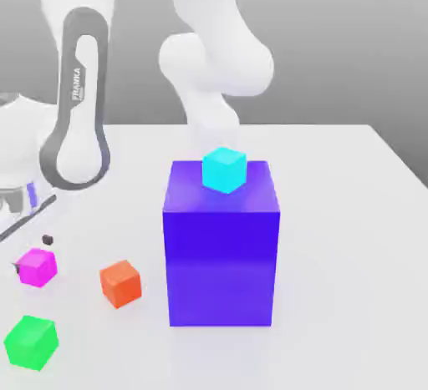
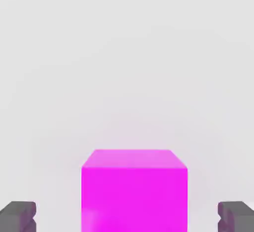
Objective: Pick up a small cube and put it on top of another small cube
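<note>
The small magenta cube sits on the white table near the exterior view's left edge. My gripper is lowered around it, with a dark fingertip on either side. In the hand view the magenta cube lies between the two grey fingers, and a gap of bare table shows on each side, so the gripper is open and straddles the cube without touching it. An orange-red small cube and a green small cube rest nearby on the table.
A large blue cube stands mid-table with a small cyan cube on top of it. The white arm rises over the exterior view's left. The white table stretches to the right.
</note>
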`<state>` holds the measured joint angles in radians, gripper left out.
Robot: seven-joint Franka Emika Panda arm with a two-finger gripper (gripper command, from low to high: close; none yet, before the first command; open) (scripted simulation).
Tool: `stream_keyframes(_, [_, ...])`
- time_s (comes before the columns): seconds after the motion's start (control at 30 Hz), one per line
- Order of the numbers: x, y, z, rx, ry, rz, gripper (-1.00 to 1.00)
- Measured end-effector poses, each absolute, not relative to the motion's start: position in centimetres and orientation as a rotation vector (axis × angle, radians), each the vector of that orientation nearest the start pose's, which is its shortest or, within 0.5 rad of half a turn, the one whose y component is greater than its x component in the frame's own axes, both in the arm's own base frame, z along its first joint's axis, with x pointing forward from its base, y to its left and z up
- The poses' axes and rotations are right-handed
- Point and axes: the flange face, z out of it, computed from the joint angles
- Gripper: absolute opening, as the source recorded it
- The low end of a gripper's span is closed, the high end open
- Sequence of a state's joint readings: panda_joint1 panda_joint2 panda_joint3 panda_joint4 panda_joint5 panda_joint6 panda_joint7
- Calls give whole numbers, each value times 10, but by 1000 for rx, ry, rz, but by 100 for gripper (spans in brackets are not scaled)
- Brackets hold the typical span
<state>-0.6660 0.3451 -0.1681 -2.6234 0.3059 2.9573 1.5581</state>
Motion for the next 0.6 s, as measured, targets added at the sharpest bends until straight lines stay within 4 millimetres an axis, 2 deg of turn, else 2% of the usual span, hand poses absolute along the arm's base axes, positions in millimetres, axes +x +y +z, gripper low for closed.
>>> stream_keyframes(0.2, [260, -327, 131, -712, 3060, -5, -100])
stream_keyframes(0.4, [260, -327, 186, -719, 3057, -3, -100])
stream_keyframes(0.6, [276, -325, 196, -1108, 2940, 0, -100])
